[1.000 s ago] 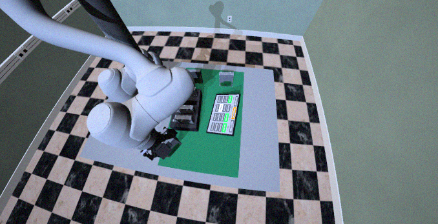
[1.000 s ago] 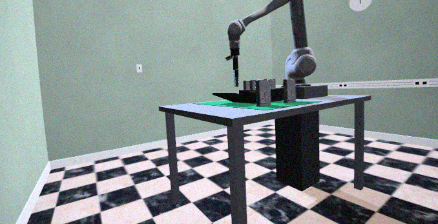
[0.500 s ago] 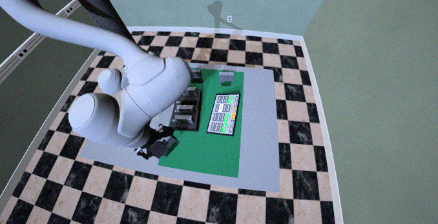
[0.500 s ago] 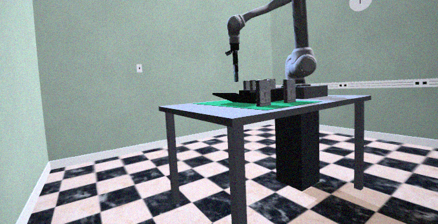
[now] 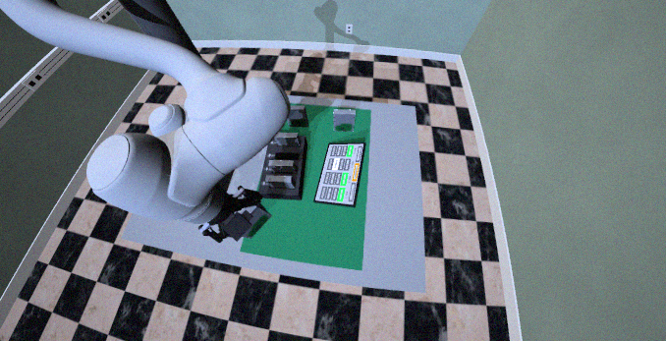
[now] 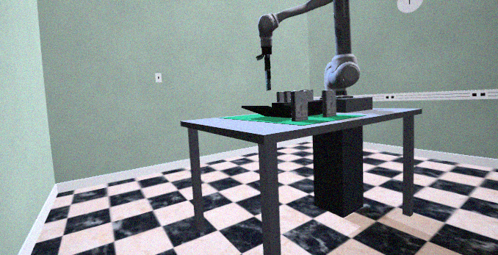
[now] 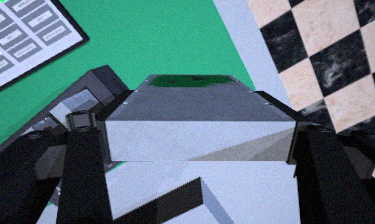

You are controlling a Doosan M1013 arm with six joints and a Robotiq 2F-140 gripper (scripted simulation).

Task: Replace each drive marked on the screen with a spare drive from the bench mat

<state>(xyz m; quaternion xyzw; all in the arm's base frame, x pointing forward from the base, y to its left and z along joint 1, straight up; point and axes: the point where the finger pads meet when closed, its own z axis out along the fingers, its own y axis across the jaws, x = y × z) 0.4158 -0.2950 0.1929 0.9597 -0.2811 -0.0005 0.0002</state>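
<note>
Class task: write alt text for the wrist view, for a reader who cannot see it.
A grey drive fills the middle of the view, clamped between the two black fingers of the gripper. Beneath lie the green mat, a corner of the screen at upper left and checkered floor at right.

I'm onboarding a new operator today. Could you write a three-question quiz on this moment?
1. True or false: the end effector holds a grey box-shaped drive.
2. The white status screen lies on: A) checkered floor B) green bench mat C) black dock.
3. How many drives stand on the mat behind the dock?

Key: 1 true; 2 B; 3 two.
</note>
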